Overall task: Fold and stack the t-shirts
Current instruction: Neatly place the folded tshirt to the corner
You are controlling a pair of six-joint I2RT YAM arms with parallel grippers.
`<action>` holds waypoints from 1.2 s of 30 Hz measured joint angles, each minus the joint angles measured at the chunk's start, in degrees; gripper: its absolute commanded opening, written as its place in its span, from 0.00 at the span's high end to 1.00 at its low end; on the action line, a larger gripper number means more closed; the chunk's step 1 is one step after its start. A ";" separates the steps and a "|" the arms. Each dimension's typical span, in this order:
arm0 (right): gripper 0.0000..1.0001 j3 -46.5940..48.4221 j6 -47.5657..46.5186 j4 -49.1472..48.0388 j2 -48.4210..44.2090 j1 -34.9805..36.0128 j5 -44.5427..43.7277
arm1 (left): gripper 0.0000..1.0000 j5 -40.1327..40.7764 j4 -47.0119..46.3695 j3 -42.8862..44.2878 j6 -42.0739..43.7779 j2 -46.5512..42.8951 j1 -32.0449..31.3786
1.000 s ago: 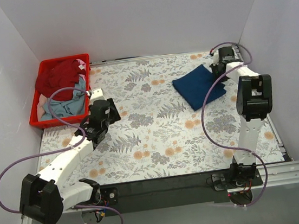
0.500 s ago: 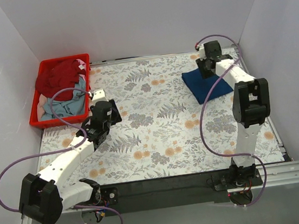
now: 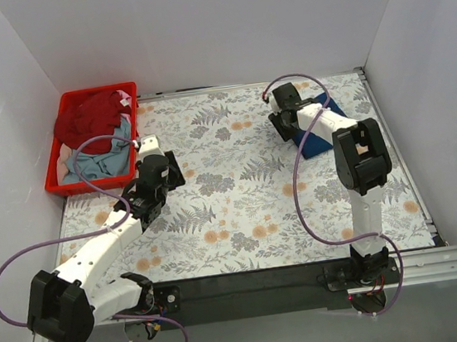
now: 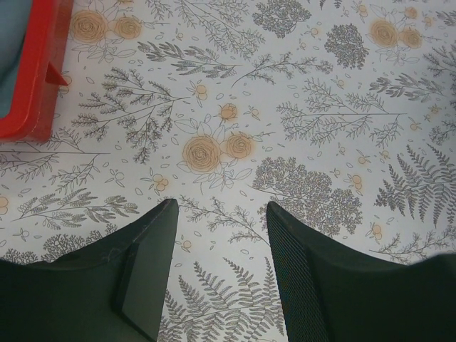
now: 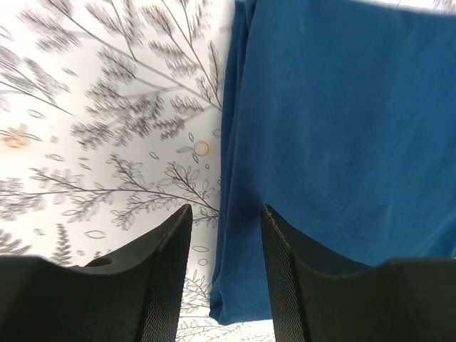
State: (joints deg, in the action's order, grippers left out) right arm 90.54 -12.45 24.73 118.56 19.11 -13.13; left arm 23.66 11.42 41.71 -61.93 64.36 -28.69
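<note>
The navy blue t-shirt (image 3: 320, 138) lies folded at the back right of the table, its print hidden. My right gripper (image 3: 280, 118) is open and low over the shirt's left edge. In the right wrist view that edge (image 5: 235, 214) runs between the fingers (image 5: 226, 211), with the navy cloth (image 5: 342, 128) spreading to the right. The dark red t-shirt (image 3: 88, 113) and the pale grey-blue t-shirt (image 3: 103, 158) lie crumpled in the red crate (image 3: 57, 185). My left gripper (image 3: 162, 172) is open and empty over the bare floral table (image 4: 221, 206), right of the crate.
The red crate's corner (image 4: 32, 78) shows at the left wrist view's upper left. White walls close in the table at the back and both sides. The floral tabletop (image 3: 241, 203) spreads between the arms.
My right gripper has swung left from the back right corner across the navy shirt to its left edge. The navy shirt now shows narrower. The left arm has barely moved.
</note>
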 measured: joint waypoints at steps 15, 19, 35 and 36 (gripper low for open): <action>0.58 -2.75 -2.32 0.22 2.71 4.76 -12.50 | 0.48 0.00 -0.09 -0.02 0.02 -0.35 0.00; 0.62 -3.06 -2.97 -0.35 3.43 5.55 -16.94 | 0.48 0.00 -0.09 -0.02 0.04 -0.35 0.00; 0.99 -6.08 -8.33 -3.50 4.70 5.16 -26.77 | 0.49 0.48 -0.11 -0.04 0.17 0.09 0.00; 0.99 -6.05 -8.96 -3.87 4.83 4.76 -26.82 | 0.49 0.59 -0.11 -0.07 0.20 0.11 0.00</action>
State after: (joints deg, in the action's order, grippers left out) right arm 84.49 -21.41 20.86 123.39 23.88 -39.94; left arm 24.25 11.31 41.65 -61.73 64.47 -28.69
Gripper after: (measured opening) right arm 0.036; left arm 0.514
